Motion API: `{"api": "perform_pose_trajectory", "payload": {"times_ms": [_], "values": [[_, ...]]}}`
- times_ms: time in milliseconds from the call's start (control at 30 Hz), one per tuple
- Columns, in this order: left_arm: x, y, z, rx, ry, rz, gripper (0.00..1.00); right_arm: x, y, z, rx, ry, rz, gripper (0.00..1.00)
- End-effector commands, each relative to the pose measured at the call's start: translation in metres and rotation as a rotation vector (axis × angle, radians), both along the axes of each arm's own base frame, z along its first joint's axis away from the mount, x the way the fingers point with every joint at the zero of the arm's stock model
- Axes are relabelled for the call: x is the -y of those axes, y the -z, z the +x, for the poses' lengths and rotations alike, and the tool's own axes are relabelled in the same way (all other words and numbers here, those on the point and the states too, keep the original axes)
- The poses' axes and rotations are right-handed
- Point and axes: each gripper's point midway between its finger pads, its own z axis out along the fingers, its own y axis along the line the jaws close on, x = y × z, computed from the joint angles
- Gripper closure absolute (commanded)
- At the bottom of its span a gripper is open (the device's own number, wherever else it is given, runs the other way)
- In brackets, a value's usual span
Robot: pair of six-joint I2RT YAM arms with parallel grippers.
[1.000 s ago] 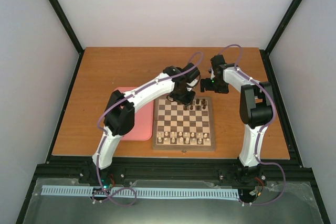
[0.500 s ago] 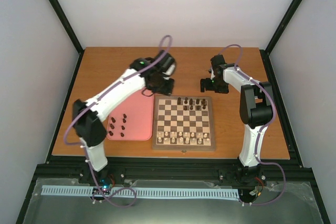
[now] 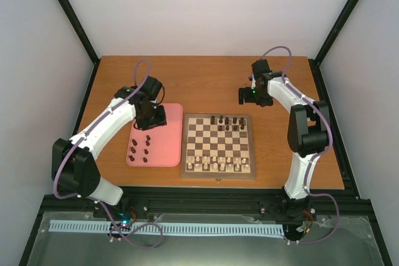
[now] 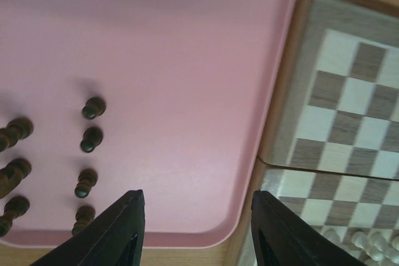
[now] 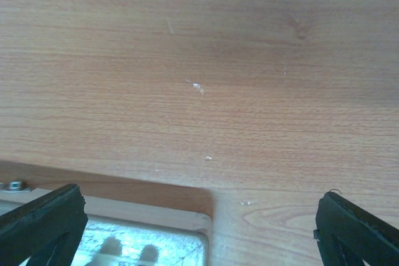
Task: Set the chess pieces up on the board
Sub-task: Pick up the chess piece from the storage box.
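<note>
Top external shows left hand (image 3: 151,118) spread above tray (image 3: 169,149), right hand (image 3: 247,96) spread wide.

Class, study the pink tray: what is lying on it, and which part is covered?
Small dark chess pieces sit in two loose columns on the near-left part of the pink tray. The rest that can be seen is bare. From above, the left arm covers its far end.

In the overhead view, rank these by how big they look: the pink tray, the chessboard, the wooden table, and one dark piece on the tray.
1. wooden table
2. chessboard, only a little bigger than the tray
3. pink tray
4. dark piece, by far the smallest
</note>
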Motion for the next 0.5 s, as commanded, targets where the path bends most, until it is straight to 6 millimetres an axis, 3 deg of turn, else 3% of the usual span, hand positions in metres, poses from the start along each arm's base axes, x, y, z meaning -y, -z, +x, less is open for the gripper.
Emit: {"api": "perform_pose_trajectory", "payload": {"times_ms": [0, 133, 467], "values": [[-0.010, 0.005, 0.002, 0.010, -0.107, -0.079, 0.51, -0.005, -0.041, 0.001, 0.086, -0.012, -0.009, 0.00], [-0.023, 0.023, 0.000, -0.018, -0.150, -0.074, 0.48, -0.005, -0.050, -0.001, 0.103, -0.022, -0.010, 0.00], [-0.054, 0.065, 0.005, -0.098, -0.233, -0.063, 0.49, -0.004, -0.046, -0.004, 0.094, -0.033, -0.023, 0.00]]}}
